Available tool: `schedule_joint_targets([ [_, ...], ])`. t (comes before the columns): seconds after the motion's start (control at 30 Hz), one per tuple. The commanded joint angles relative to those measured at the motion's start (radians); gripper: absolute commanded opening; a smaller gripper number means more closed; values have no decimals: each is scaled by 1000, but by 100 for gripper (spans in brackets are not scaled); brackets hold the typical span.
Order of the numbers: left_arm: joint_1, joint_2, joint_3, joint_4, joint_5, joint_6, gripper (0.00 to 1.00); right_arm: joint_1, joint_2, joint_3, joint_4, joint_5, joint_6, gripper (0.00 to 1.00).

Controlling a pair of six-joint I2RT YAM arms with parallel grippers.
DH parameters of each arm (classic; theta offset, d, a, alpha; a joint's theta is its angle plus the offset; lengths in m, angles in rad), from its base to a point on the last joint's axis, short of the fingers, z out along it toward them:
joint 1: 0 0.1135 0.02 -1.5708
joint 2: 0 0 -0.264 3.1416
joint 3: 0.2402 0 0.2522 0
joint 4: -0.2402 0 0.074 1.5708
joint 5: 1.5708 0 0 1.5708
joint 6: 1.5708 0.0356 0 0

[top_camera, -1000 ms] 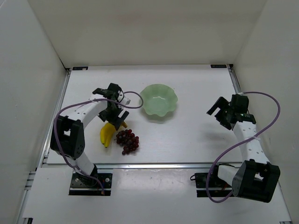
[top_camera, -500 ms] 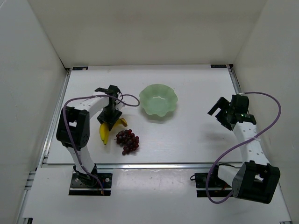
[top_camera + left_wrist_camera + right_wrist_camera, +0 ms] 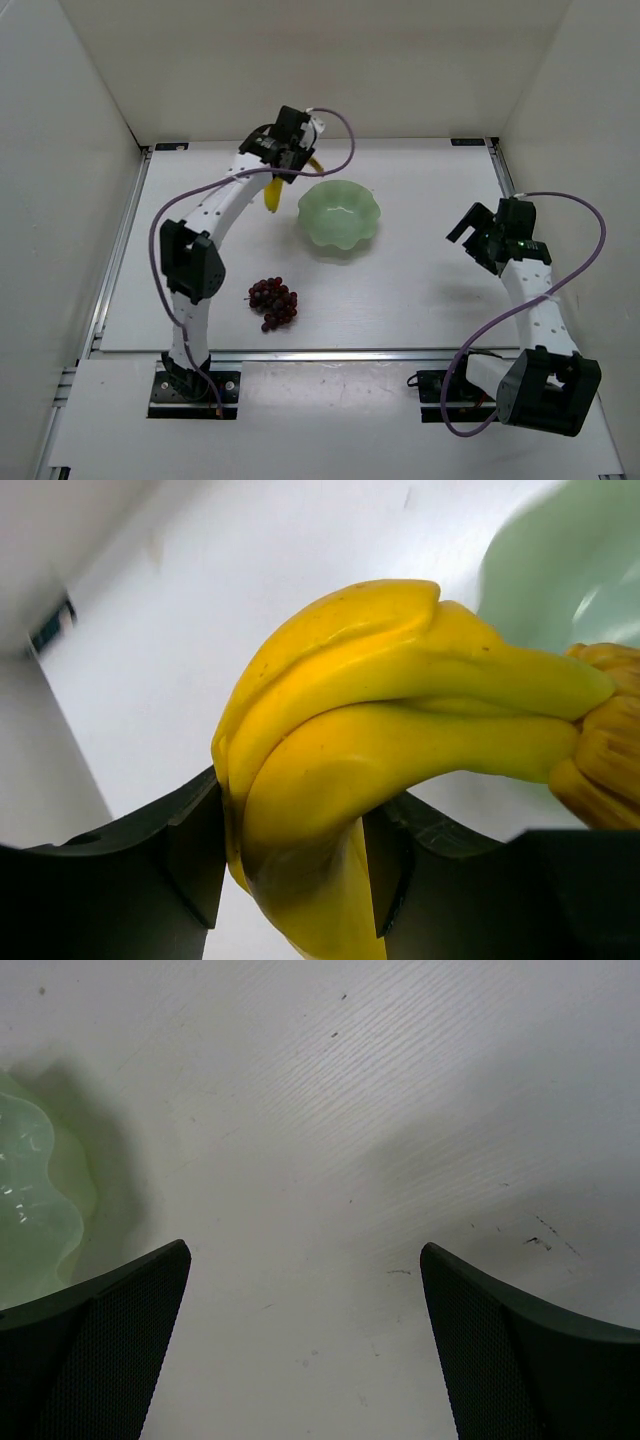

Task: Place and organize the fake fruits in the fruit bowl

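Left pincer (image 3: 290,865) tight around banana (image 3: 400,680) near bowl (image 3: 340,215) (right pincer (image 3: 303,1252) wide, empty)

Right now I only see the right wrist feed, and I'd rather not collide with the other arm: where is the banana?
Observer: The left gripper is shut on the banana, holding it just left of the fruit bowl rim, not over it.
Operator: And the grapes?
Observer: The grapes lie on the table, toward its near edge, touching nothing.
Operator: Anything inside the bowl?
Observer: No, the bowl is empty.
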Motion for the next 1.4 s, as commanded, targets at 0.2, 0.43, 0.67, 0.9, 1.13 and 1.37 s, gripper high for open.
schedule_joint_targets([
  [0.2, -117, 323, 344, 172, -2, 64, 17, 31, -65, 49, -34, -12, -67, 100],
  [0.43, -158, 307, 343, 183, 28, 64, 78, 158, -114, 40, -9, -85, -238, 100],
  [0.67, -149, 177, 306, 183, -28, 35, 100, 650, 92, 214, -9, -31, -465, 100],
  [0.9, 32, -87, 100, 183, -39, -51, 100, 1089, 629, 610, -78, -109, -655, 100],
  [1.13, 274, -299, -226, 183, -38, -100, 100, 1177, 926, 908, -167, -176, -699, 100],
  [1.37, 409, -371, -363, 163, 14, -172, 100, 1249, 1112, 977, -258, -88, -704, 100],
])
